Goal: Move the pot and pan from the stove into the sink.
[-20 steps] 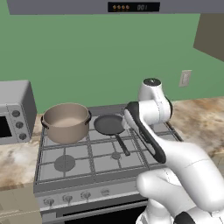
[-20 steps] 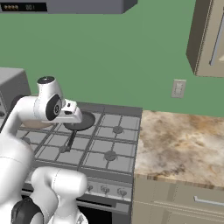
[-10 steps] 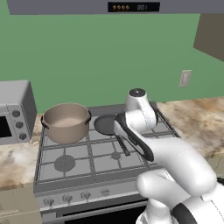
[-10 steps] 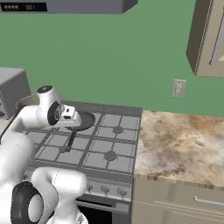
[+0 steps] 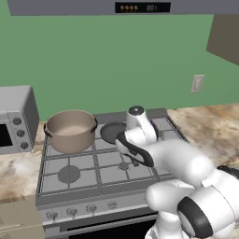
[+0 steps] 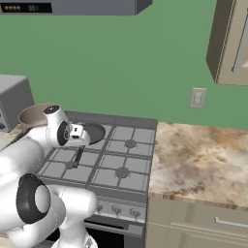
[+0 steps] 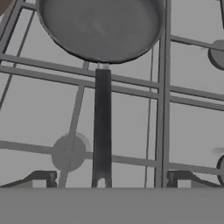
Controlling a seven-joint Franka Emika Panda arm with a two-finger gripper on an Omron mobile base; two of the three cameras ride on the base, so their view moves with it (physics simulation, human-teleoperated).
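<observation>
Swinging leftward since the earlier frame, your arm now hangs over the stove [image 5: 93,172], gripper [image 7: 105,180] spread wide with its fingertips [image 7: 41,178] either side of the handle's near end, not touching it. Ahead of the gripper you see the pan [image 7: 100,28], shallow, round, dark and empty, resting on the grates. Beyond and left sits the pot [image 5: 70,130], deep tan metal, pale inside, nothing in it.

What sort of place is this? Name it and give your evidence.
A rendered home kitchen: a gas stove carrying a pot and a pan, a microwave on the marbled counter, and wall cabinets.
</observation>
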